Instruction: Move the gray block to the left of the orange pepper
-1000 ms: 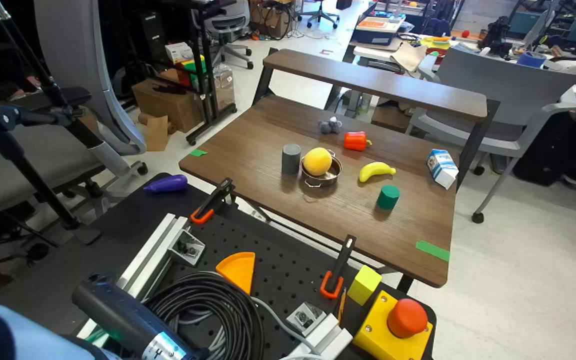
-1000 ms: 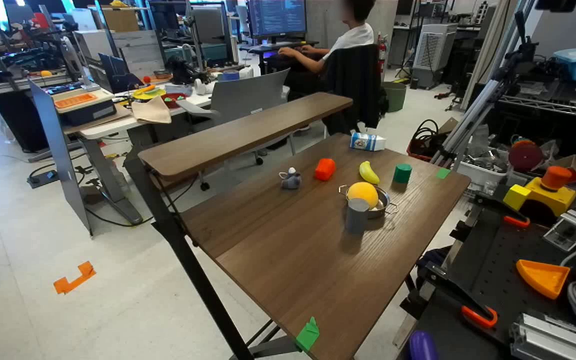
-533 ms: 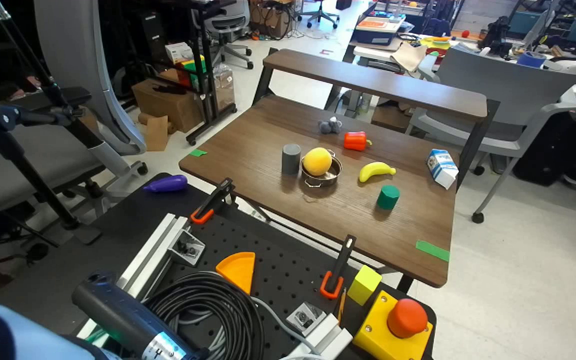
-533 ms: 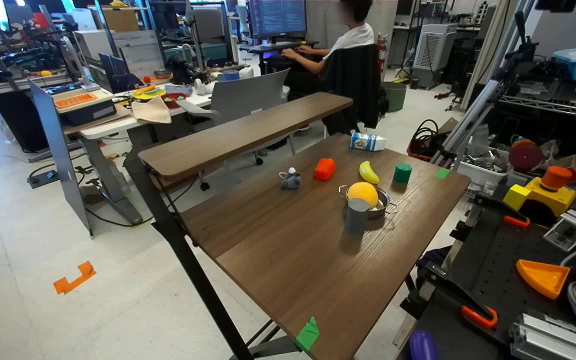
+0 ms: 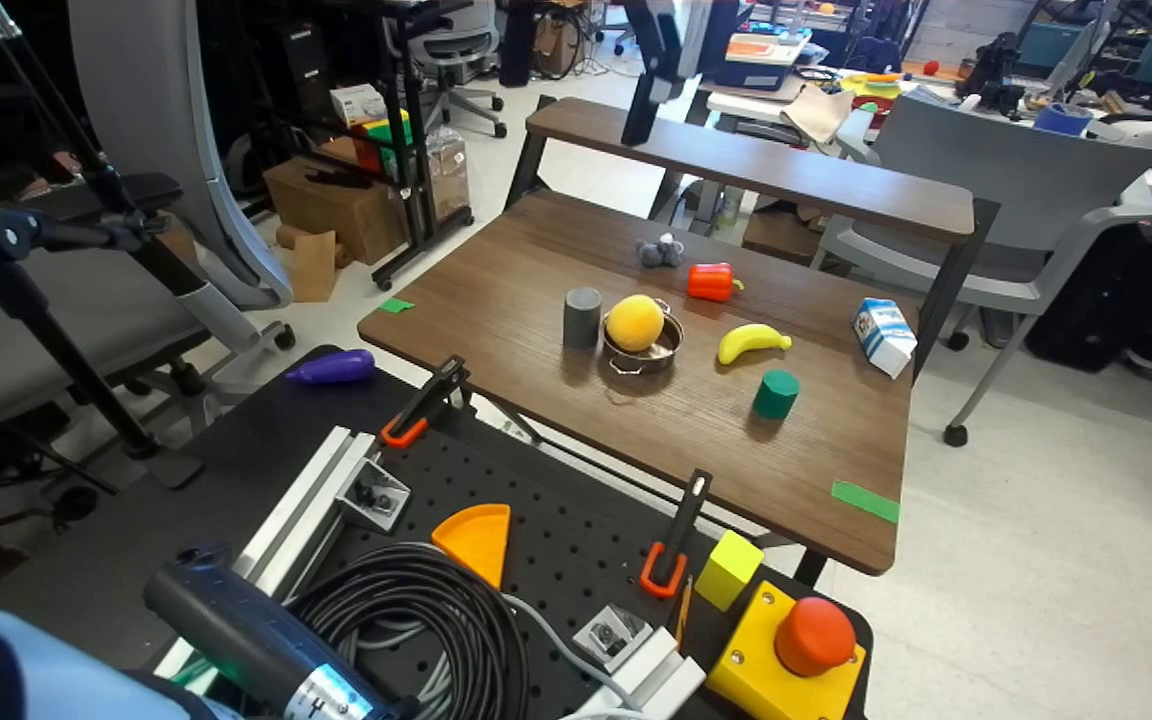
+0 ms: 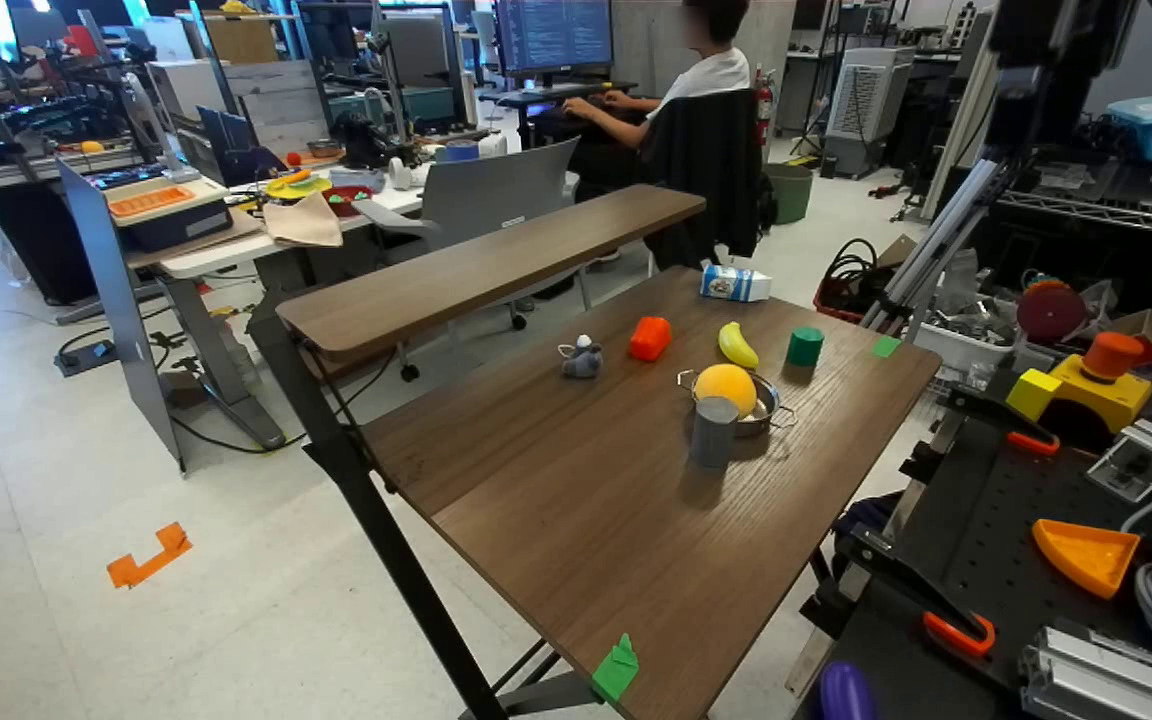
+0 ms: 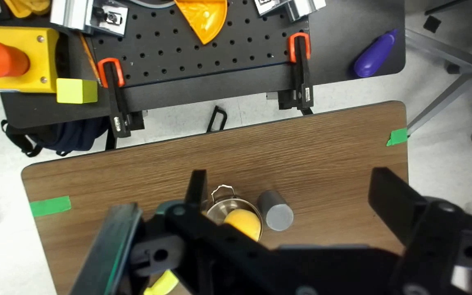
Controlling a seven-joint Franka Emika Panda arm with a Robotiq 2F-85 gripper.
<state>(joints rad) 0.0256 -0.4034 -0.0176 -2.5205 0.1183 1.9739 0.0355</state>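
Observation:
The gray block point(image 5: 582, 318) is a plain cylinder standing upright on the table, close beside a metal pot point(image 5: 642, 360). It also shows in an exterior view point(image 6: 713, 435) and in the wrist view point(image 7: 275, 211). The orange pepper point(image 5: 710, 282) lies on the table farther back, also seen in an exterior view point(image 6: 650, 339). The pepper is not visible in the wrist view. My gripper point(image 7: 291, 180) is open and empty, high above the table, with the block below between its spread fingers. One dark finger shows at the top of an exterior view point(image 5: 642, 108).
A yellow ball point(image 5: 634, 322) sits in the pot, near the block. A gray toy mouse point(image 5: 660, 251) lies beside the pepper. A banana point(image 5: 751, 343), a green cylinder point(image 5: 776, 394) and a milk carton point(image 5: 884, 337) are also on the table. A raised shelf point(image 5: 746, 160) spans the back edge.
The arm and gripper have come into the top of both exterior views, where they were absent before. The block, pepper and other table objects have not moved.

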